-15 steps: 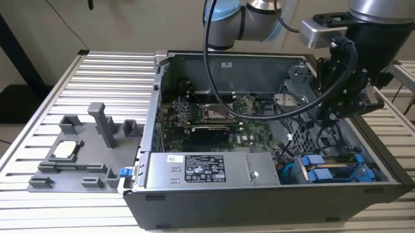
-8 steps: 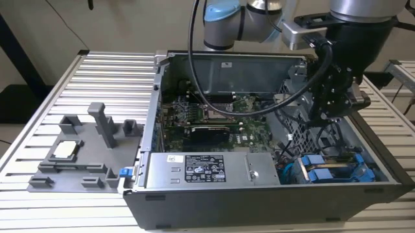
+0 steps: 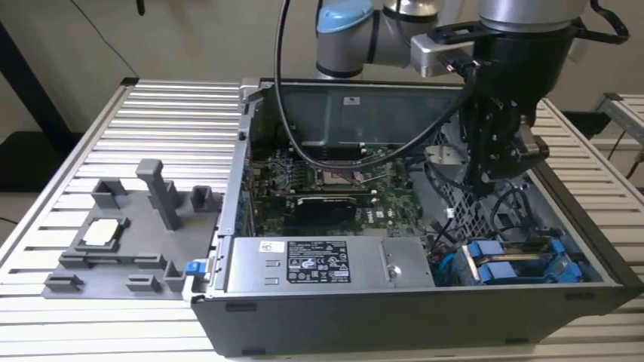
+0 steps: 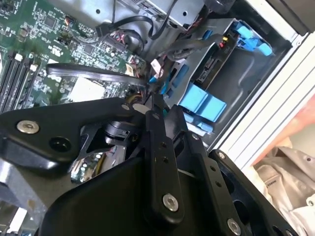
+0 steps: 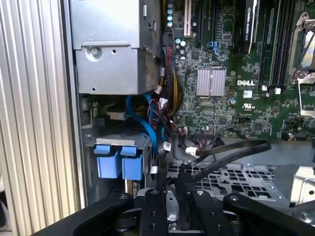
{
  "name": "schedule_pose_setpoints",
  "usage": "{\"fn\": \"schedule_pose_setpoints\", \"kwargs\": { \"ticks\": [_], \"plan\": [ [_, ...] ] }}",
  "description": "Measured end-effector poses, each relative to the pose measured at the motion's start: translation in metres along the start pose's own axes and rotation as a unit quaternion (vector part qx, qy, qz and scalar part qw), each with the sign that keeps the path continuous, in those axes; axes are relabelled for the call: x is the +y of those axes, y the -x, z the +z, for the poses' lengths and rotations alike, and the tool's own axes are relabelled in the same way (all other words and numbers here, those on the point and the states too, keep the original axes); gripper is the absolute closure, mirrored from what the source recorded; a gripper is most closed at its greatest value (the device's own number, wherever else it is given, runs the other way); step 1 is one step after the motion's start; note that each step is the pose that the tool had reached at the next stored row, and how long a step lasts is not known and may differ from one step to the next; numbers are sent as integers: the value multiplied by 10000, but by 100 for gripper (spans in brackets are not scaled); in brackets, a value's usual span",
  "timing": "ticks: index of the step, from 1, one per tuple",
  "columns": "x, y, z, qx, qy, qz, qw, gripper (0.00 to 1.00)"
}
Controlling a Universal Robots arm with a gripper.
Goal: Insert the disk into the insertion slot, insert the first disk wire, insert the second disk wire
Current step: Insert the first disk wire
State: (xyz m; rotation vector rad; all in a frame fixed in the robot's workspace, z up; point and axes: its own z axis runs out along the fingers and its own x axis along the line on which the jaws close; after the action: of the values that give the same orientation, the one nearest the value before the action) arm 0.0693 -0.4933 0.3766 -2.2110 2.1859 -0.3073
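Black linkage bars of the pincer (image 5: 171,174) sit closest to us, its jaws drawn almost together on what we take for the end of the black disk wire (image 4: 93,73). Just beyond the tips, the disk (image 5: 118,164) in its blue carrier sits in the insertion slot (image 4: 236,81). We fear the plug meeting its socket askew, or the loop snagging the blue cable (image 5: 147,128) beside the tips. Print marks the power supply label (image 3: 317,260) and the motherboard (image 5: 221,113); we leave it unread.
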Motion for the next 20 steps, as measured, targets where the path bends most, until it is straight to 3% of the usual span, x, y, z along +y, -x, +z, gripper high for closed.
{"fn": "schedule_pose_setpoints", "kwargs": {
  "ticks": [3, 6, 7, 20],
  "plan": [
    [42, 38, 16, 9, -106, 12, 9999, 73],
    [48, 48, 36, 64, -179, 10, 9998, 73],
    [50, 49, 47, 66, -200, 11, 9998, 73],
    [61, 59, 112, 51, -276, -163, 9995, 73]
  ]
}}
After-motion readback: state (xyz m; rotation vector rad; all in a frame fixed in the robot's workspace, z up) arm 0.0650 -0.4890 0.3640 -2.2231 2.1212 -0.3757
